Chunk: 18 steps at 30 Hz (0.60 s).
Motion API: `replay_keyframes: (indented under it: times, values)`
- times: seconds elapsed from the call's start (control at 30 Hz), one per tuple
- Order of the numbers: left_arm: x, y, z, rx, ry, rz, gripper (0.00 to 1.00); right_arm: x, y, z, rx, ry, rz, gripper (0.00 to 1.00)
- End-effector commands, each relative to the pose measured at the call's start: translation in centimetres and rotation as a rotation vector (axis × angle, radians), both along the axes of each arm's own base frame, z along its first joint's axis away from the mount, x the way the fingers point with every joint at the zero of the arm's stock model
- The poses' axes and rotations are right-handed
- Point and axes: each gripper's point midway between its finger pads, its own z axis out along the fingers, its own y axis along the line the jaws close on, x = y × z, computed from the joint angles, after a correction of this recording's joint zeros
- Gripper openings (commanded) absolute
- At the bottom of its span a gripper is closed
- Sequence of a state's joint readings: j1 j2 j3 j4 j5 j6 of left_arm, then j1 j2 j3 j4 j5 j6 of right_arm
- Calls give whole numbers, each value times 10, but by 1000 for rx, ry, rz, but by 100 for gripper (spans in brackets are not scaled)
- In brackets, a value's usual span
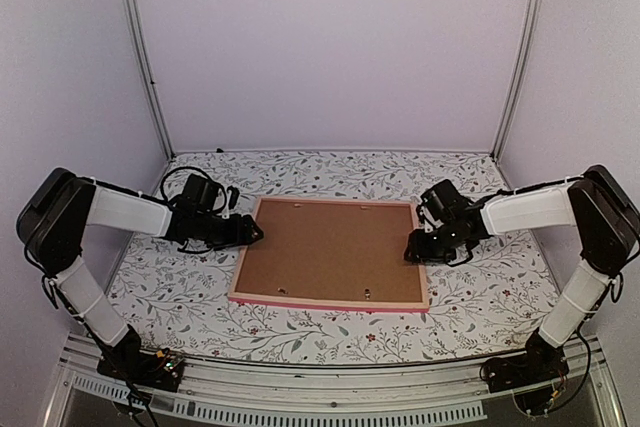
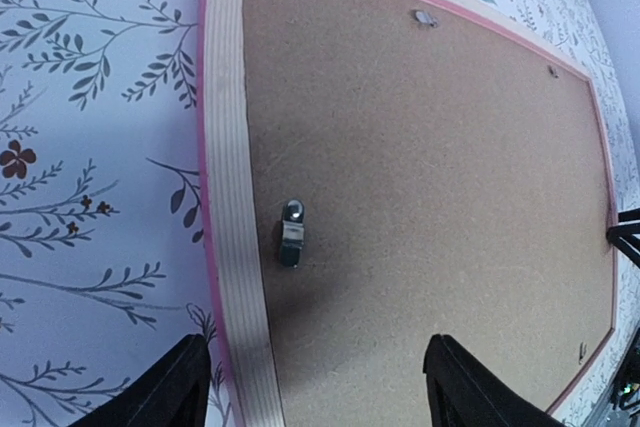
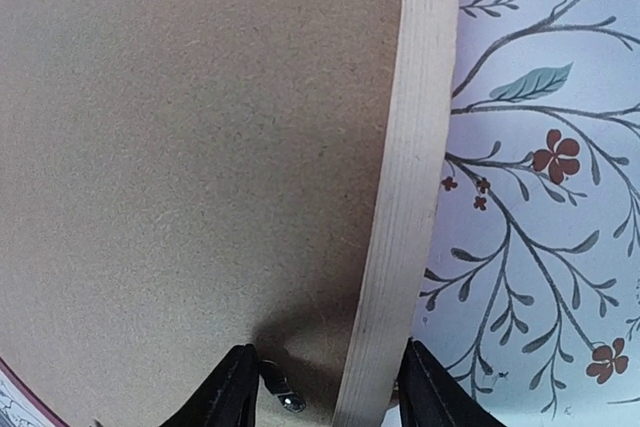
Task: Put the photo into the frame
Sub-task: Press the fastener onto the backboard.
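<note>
Floral table (image 1: pixel 180 292) holds the frame (image 1: pixel 330 302), apparently face-down.

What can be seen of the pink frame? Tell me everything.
The frame lies flat, back up, on the floral tablecloth between the arms. Its rim is pale ribbed wood with a thin pink outer edge; a brown backing board fills it, with small metal clips. The left fingers straddle its left rim, the right fingers its right rim.

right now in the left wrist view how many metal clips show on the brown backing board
4: one clip beside the frame ahead of the left fingers, two along the upper edge, one at lower right. Others may be hidden.
</note>
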State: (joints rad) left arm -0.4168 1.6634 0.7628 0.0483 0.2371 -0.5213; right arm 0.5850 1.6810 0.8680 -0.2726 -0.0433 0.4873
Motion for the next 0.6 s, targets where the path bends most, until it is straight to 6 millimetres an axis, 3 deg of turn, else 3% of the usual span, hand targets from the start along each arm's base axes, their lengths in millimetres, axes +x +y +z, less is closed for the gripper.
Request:
replay_keyframes:
  times: [0.0,0.57]
  values:
    - [-2,0,-1,-14,-5,-1,76,6,5,-1,-10,4,-18,48]
    - [-12,3,-9,-10,7,1,74,-2,0,-20,-47,78,-26,26]
